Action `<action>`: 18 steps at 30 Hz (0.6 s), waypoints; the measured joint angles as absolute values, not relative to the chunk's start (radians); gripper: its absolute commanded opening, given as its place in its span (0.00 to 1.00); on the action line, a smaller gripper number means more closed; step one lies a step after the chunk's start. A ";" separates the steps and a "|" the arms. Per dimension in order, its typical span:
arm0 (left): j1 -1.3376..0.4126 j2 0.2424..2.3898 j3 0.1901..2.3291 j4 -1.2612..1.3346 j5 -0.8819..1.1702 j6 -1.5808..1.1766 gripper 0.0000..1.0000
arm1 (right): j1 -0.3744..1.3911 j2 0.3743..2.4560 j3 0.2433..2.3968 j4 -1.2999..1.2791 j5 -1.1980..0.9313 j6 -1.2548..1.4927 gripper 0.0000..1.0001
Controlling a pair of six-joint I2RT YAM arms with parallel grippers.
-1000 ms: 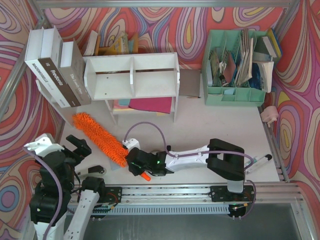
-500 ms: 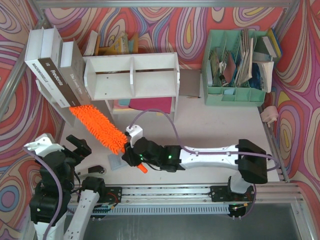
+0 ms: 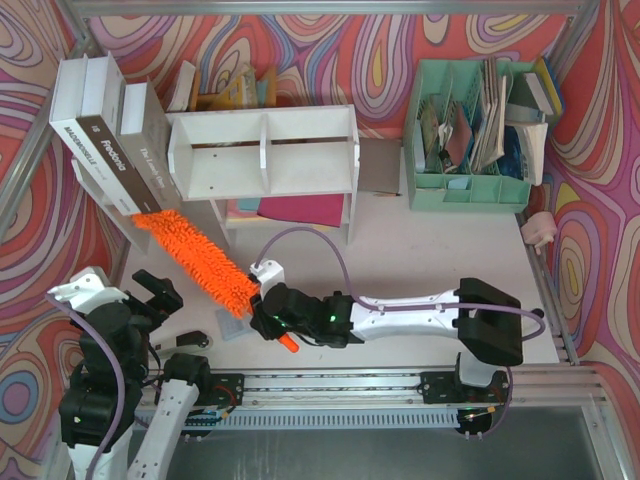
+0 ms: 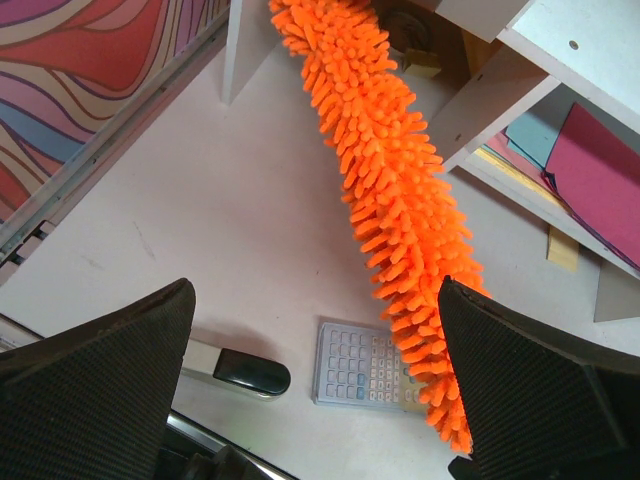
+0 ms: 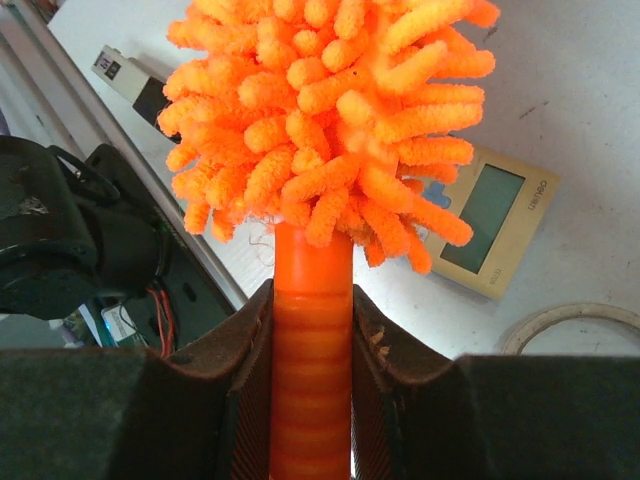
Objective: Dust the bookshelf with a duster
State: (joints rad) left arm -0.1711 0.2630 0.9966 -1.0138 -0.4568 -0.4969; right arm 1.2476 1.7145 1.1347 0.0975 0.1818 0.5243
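The white bookshelf [image 3: 265, 150] stands at the back of the table, its two compartments facing up in the top view. My right gripper [image 3: 268, 312] is shut on the orange handle of the duster [image 3: 195, 260]. The fluffy head slants up and left from it, with the tip at the shelf's lower left corner, under the leaning books. In the right wrist view the ribbed handle [image 5: 311, 350] sits tight between both pads. My left gripper [image 4: 315, 300] is open and holds nothing, raised at the near left. The duster [image 4: 390, 180] crosses in front of it towards the shelf leg [image 4: 480, 100].
A calculator [image 4: 365, 365] and a stapler [image 4: 235, 370] lie on the table under the duster's near end. Big books [image 3: 110, 140] lean left of the shelf. A mint-green organizer [image 3: 470, 140] stands at the back right. Coloured paper [image 3: 300, 210] lies under the shelf.
The right arm has lifted the duster up. The tip has gone from the table to the shelf's lower left corner. The left arm has stayed still.
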 measured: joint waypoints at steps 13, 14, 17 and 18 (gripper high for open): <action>-0.171 0.263 0.997 -1.014 -0.457 -0.497 0.98 | 1.258 1.591 1.114 0.099 0.242 0.570 0.00; -0.171 0.263 0.997 -1.014 -0.457 -0.497 0.98 | 1.259 1.579 1.098 0.099 0.254 0.589 0.00; -0.171 0.263 0.997 -1.014 -0.456 -0.497 0.98 | 1.269 1.555 1.053 0.081 0.303 0.647 0.00; -0.171 0.263 0.997 -1.014 -0.456 -0.497 0.98 | 1.271 1.554 1.047 0.072 0.320 0.663 0.00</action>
